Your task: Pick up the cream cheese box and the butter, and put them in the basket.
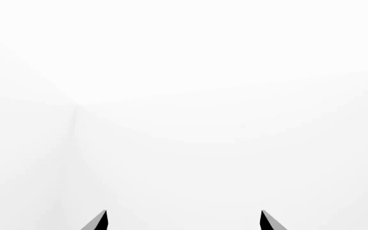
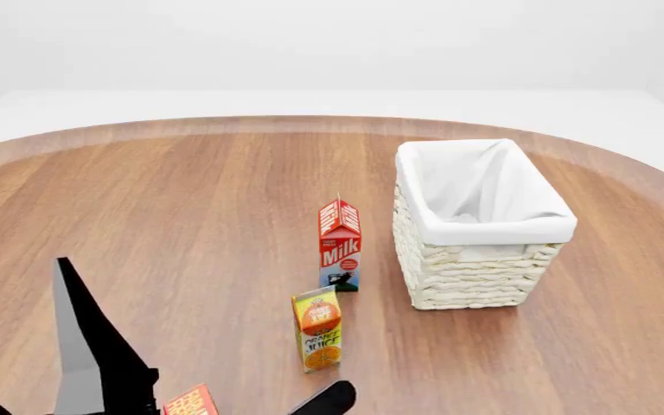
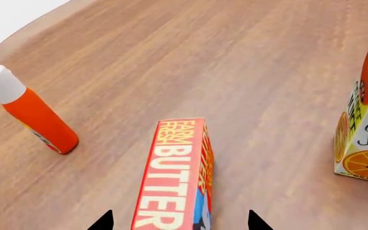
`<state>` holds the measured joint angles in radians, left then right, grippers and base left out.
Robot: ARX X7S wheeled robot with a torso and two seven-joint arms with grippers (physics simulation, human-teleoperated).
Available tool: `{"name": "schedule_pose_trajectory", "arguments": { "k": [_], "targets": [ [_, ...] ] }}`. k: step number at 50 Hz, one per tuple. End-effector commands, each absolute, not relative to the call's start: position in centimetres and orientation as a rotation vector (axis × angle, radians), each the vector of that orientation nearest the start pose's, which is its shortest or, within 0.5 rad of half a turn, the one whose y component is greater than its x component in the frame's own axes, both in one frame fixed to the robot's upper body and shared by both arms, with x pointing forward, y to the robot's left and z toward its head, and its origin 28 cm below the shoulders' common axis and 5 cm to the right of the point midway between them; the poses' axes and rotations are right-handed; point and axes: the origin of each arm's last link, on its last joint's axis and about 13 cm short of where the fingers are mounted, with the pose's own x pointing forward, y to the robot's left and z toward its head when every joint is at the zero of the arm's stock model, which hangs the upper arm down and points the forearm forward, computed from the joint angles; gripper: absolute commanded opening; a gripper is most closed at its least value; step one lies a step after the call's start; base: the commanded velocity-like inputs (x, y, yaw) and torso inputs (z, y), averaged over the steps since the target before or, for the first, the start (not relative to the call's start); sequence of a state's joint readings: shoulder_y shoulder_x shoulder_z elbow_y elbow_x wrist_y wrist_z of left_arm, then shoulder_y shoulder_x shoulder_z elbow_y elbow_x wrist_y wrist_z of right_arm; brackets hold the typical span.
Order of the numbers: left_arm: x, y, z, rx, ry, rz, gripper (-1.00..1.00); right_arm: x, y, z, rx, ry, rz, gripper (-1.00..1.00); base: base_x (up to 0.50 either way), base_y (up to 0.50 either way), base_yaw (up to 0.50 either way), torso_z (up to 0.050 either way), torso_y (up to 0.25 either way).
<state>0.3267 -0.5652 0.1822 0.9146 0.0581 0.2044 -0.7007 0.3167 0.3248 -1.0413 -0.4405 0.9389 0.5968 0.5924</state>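
A round wooden table (image 2: 194, 199) filled most of the head view, with white floor and wall beyond its far edge. On the table's right side stood the basket (image 2: 482, 259), white woven wicker with a white cloth lining, upright and with nothing visible inside. Just left of the basket stood a red milk carton (image 2: 339, 245), upright. Nearer the robot, close in front of the milk carton, stood an orange juice carton (image 2: 318, 329), also upright and apart from it.

The butter (image 3: 174, 175), a red-orange box with yellow lettering, lay flat on the table at the near edge of the head view, left of the juice carton. In the right wrist view it lay lengthwise between the 2 dark fingertips of the right hand (image 3: 180, 221), which stood wide on either side of it without visibly touching it. Off to one side stood an orange bottle with a white cap (image 3: 30, 110), well apart from the butter.

The left hand (image 1: 184, 221) was open wide, facing only plain white. The cream cheese box appeared in no view.
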Motion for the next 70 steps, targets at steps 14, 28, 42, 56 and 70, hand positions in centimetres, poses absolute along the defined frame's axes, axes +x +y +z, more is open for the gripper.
{"name": "schedule_pose_trajectory", "arguments": {
  "k": [14,28,42,56,70],
  "targets": [
    [11.3,22.4,16.3,0.107,-0.841,0.154,1.00,13.1,2.3,6.6,0.106,0.609,0.774,1.00,0.00,0.00,0.00,0.000,0.000],
    [11.3,22.4,16.2,0.110,-0.841,0.156,1.00,13.2,2.4,6.2,0.137,0.661,0.759,1.00,0.00,0.00,0.00,0.000,0.000],
    [11.4,22.5,16.2,0.108,-0.837,0.160,1.00,13.9,2.7,5.6,0.114,0.652,0.744,1.00,0.00,0.00,0.00,0.000,0.000],
    [11.4,22.5,16.3,0.107,-0.837,0.162,1.00,14.2,3.1,5.0,0.089,0.665,0.752,1.00,0.00,0.00,0.00,0.000,0.000],
    [11.5,22.7,16.2,0.104,-0.834,0.165,1.00,14.1,3.4,4.6,0.066,0.686,0.779,1.00,0.00,0.00,0.00,0.000,0.000]
  ]
}}
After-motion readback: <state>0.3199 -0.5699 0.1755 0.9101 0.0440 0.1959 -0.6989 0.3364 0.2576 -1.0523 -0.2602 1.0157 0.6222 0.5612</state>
